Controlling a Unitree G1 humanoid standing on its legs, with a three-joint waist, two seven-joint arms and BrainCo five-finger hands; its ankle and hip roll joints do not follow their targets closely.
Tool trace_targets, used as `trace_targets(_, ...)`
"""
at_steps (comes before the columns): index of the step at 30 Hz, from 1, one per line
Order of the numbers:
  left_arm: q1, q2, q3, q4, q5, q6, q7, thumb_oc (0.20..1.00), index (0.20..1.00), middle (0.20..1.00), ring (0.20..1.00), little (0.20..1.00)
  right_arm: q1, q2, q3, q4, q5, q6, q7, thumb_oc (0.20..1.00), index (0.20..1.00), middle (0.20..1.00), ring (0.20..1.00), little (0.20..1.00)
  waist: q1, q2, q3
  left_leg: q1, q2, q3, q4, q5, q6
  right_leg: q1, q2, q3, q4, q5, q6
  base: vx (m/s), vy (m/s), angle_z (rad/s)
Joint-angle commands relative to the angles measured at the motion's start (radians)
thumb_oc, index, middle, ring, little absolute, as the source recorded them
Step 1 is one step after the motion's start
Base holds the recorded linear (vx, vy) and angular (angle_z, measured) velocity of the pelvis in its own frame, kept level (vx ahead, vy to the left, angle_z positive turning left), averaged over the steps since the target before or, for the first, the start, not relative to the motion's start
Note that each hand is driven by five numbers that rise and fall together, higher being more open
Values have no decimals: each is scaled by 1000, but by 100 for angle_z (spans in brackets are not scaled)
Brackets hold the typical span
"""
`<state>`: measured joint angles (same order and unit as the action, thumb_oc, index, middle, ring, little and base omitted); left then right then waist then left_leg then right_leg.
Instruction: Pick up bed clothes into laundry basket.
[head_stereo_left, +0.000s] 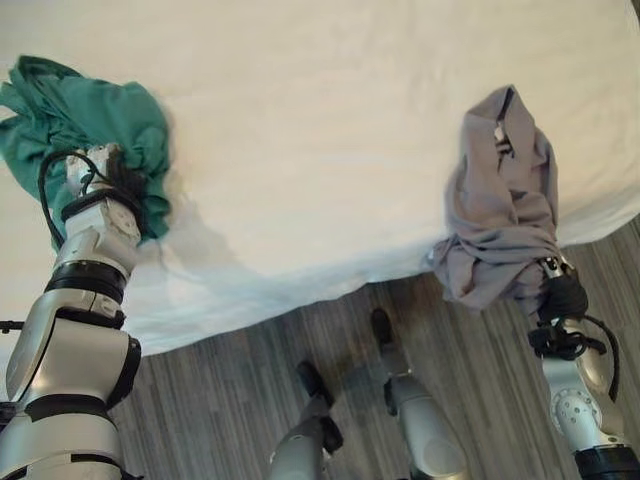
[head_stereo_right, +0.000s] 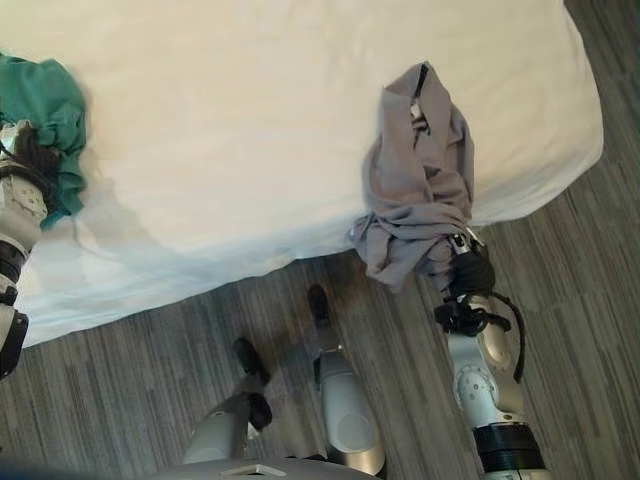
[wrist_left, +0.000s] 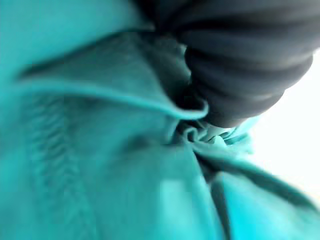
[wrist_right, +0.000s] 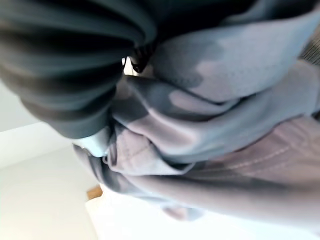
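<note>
Across the bed (head_stereo_left: 330, 150) the white sheet lies broad and bare between two bundles of clothing, with plenty of open room in the middle. Its near edge runs slantwise above the wooden floor (head_stereo_left: 220, 390), and in the right eye view the bed's right corner rounds off just past the grey garment (head_stereo_right: 420, 180).

That grey garment stands bunched at the near edge, its lower folds hanging over onto the floor side. It drapes over the right hand (head_stereo_left: 562, 296) (dark cover showing just below the cloth), which reaches in from the floor side with the forearm nearly level. Those fingers are nearly shut on the cloth.

Far to the left, the green garment (head_stereo_left: 80, 120) is heaped on the sheet. The left hand (head_stereo_left: 100, 175) is pushed into it from below, wrist angled up over the edge; its fingers are buried, so I cannot tell their state.
</note>
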<state>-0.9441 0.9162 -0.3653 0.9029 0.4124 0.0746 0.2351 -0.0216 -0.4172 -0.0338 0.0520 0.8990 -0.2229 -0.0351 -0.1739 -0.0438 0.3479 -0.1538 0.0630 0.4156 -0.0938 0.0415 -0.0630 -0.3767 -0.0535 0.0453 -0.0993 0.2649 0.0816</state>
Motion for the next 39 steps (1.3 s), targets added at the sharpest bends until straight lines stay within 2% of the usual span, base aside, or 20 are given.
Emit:
trace_targets(1,94,53,140,-151,-102,-62,81,200,200,200,200,200,-14,10,-108,-38,-24,-64,14,200,200,200,200,200,34,48,-48,11,-8,-118,7,-5,-18,159,-41,-101,12,-120,95,88,20,12)
trace_targets(2,213,20,278,-304,-276,-122,88,200,200,200,200,200,-10,8,-135,-38,-46,-60,3,200,200,200,200,200,38,61,-77,33,-12,-129,7,-6,-16,186,-42,-108,12,-127,89,105,18,12)
trace_targets(4,301,-49,366,-432,-493,-203,68,200,200,200,200,200,-23,9,-162,-29,-73,-56,-11,200,200,200,200,200,45,68,-112,65,-13,-137,7,-17,-14,222,-41,-114,12,-143,85,75,17,12)
trace_targets(5,310,-49,374,-437,-495,-202,67,200,200,200,200,200,-23,7,-159,-30,-73,-56,-11,200,200,200,200,200,42,69,-112,63,-13,-137,7,-11,-14,220,-41,-113,12,-138,83,76,4,28)
trace_targets(6,387,-83,410,-552,-611,-262,45,200,200,200,200,200,-30,-4,-179,-30,-110,-53,-27,200,200,200,200,200,46,71,-148,93,-12,-144,7,-23,-12,253,-38,-116,12,-152,81,87,1,30)
trace_targets(8,429,-100,432,-610,-656,-286,39,200,200,200,200,200,-36,-13,-179,-30,-132,-51,-41,200,200,200,200,200,45,71,-168,104,-12,-147,7,-20,-12,264,-38,-116,12,-152,79,76,-2,26)
trace_targets(9,472,-117,452,-641,-726,-325,27,200,200,200,200,200,-59,-26,-184,-31,-151,-53,-47,200,200,200,200,200,50,67,-205,132,-9,-150,7,-26,-11,292,-35,-116,14,-161,75,58,-7,16)
trace_targets(12,554,-154,504,-726,-796,-353,8,200,200,200,200,200,-53,-34,-194,-41,-172,-51,-45,200,200,200,200,200,51,64,-234,156,-7,-151,7,-30,-11,316,-32,-118,15,-171,72,62,-9,-1)
trace_targets(14,658,-236,560,-831,-909,-389,-29,200,200,200,200,200,-46,-31,-208,-73,-195,-51,-37,200,200,200,200,200,62,54,-264,179,-5,-157,7,-32,-9,343,-30,-121,18,-182,66,60,-12,-2)
trace_targets(19,886,-404,631,-985,-957,-378,-99,200,200,200,200,200,16,17,-238,-148,-245,-54,-4,200,200,200,200,200,72,46,-292,205,-2,-163,7,-37,-4,377,-27,-126,16,-192,59,27,-14,1)
trace_targets(20,896,-408,635,-994,-958,-375,-101,200,200,200,200,200,22,17,-236,-152,-247,-52,-5,200,200,200,200,200,70,48,-295,206,-2,-163,7,-38,-4,378,-27,-126,16,-193,59,0,0,0)
trace_targets(22,996,-494,627,-1008,-937,-353,-131,200,200,200,200,200,62,52,-241,-159,-284,-48,-1,200,200,200,200,200,74,44,-297,213,-1,-167,7,-39,1,383,-26,-128,20,-195,55,0,0,0)
trace_targets(25,1062,-590,587,-989,-1014,-342,-161,200,200,200,200,200,90,82,-250,-156,-296,-49,0,200,200,200,200,200,73,43,-297,221,1,-168,7,-41,4,395,-27,-131,21,-198,51,6,-2,1)
trace_targets(27,1082,-605,582,-976,-1013,-337,-167,200,200,200,200,200,100,80,-258,-153,-306,-57,0,200,200,200,200,200,73,44,-296,225,1,-171,7,-43,5,399,-26,-133,20,-201,50,29,-25,4)
trace_targets(28,1068,-547,592,-932,-843,-365,-107,200,200,200,200,200,96,9,-197,-87,-323,-35,10,200,200,200,200,200,88,0,-264,203,-27,-321,7,-39,45,352,8,16,120,-229,43,31,-30,3)
trace_targets(33,1043,-535,608,-933,-824,-373,-80,200,200,200,200,200,91,30,-211,-92,-285,-54,2,200,200,200,200,200,74,-5,-268,222,-14,-315,12,-46,37,355,16,40,137,-239,41,15,-33,-10)
trace_targets(35,1007,-512,612,-927,-822,-380,-77,200,200,200,200,200,87,13,-233,-104,-288,-63,-1,200,200,200,200,200,63,-23,-252,180,2,-311,126,-56,22,352,12,55,135,-234,35,-134,-74,-17)
trace_targets(36,985,-499,618,-931,-823,-388,-58,200,200,200,200,200,66,-1,-235,-104,-295,-75,-15,200,200,200,200,200,78,-38,-224,132,-17,-402,187,-51,14,333,17,96,138,-212,34,-224,-17,-16)
trace_targets(37,988,-496,657,-946,-826,-407,-33,200,200,200,200,200,45,-15,-228,-105,-301,-85,-20,200,200,200,200,200,116,-42,-221,111,-94,-578,217,-89,26,305,37,169,141,-187,43,-218,-8,-41)
trace_targets(39,986,-515,682,-945,-831,-408,-10,200,200,200,200,200,32,-27,-248,-95,-299,-93,-40,200,200,200,200,200,117,-49,-214,112,-139,-700,230,-119,38,280,65,294,124,-135,61,-140,42,-234)
